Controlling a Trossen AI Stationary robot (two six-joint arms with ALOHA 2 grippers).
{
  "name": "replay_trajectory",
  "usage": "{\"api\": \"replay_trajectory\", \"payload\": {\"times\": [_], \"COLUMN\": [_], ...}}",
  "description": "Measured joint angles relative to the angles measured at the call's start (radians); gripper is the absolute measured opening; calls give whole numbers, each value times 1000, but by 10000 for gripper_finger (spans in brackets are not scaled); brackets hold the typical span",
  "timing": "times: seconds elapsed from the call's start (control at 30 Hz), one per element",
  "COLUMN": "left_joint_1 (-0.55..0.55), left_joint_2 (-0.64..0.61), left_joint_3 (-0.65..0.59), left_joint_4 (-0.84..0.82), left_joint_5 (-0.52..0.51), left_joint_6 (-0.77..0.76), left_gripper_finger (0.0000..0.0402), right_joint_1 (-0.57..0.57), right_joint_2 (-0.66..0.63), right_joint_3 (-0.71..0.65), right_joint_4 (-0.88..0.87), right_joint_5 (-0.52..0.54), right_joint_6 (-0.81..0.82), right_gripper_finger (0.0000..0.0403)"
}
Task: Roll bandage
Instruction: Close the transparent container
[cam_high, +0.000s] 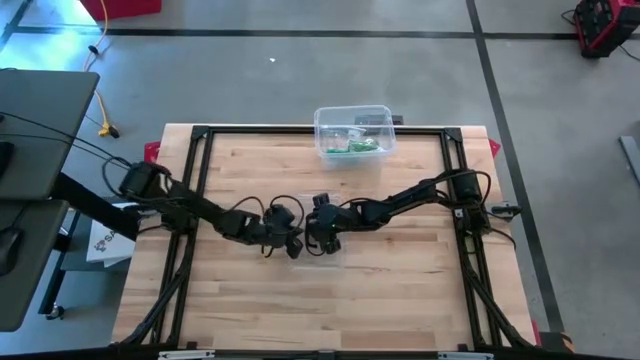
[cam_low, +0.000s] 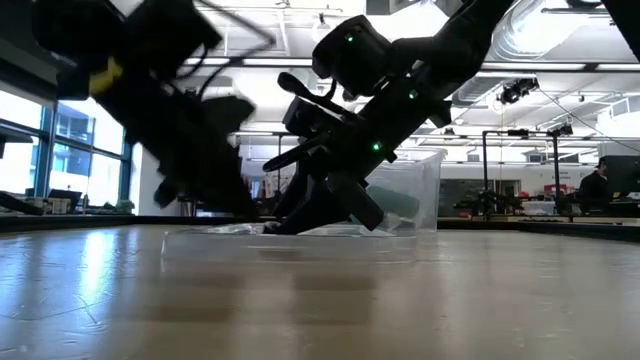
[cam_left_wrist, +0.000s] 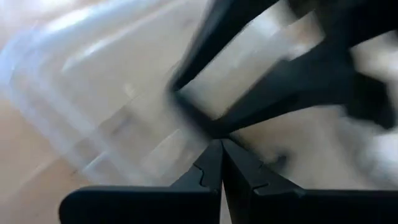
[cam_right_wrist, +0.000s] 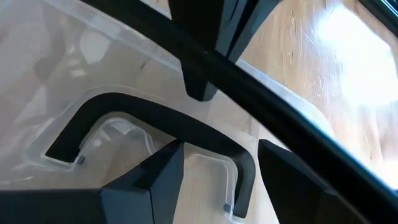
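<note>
Bandage cannot be made out as such in any view; where it should be, at the middle of the counter (cam_high: 400, 290), lies a flat clear plastic tray (cam_low: 300, 243), and both grippers are down on it. The left gripper (cam_high: 290, 245) reaches in from the left side with its jaws clenched tip to tip, and the left wrist view shows nothing between them. Its tips rest on or just above the tray's clear surface; which cannot be told. The right gripper (cam_high: 322, 238) comes in from the right and sits just beside the left one, jaws released and standing well apart over the tray, with nothing seen held. In the low view both arms slant down steeply to the tray. At the counter's far edge stands a clear plastic box (cam_high: 353, 131) with green items (cam_high: 360, 146) inside, well apart from the grippers.
</note>
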Motion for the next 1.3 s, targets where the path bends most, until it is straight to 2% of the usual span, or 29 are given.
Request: {"api": "replay_trajectory", "payload": {"times": [0.2, 0.4, 0.53, 0.9, 1.1, 1.3], "left_joint_1": [9, 10, 8, 13, -21, -31], "left_joint_2": [93, 172, 184, 186, 161, 131], "left_joint_3": [1, -4, -1, -1, -2, -1], "left_joint_4": [28, 214, 243, 266, 278, 278], "left_joint_5": [-1, 2, 15, -28, -133, -291], "left_joint_6": [-92, -9, 18, 104, 184, 233], "left_gripper_finger": [0, 0, 0, 0, 0, 0], "right_joint_1": [1, 2, 0, -5, -8, -10], "right_joint_2": [0, -2, -1, -4, -36, -40], "right_joint_3": [-1, -6, -5, -3, -5, -3], "right_joint_4": [-6, -21, -15, -16, -39, -52], "right_joint_5": [5, 8, 7, -56, -65, -108], "right_joint_6": [-1, -7, -9, -12, 28, 54], "right_gripper_finger": [201, 201, 201, 201, 201, 202]}}
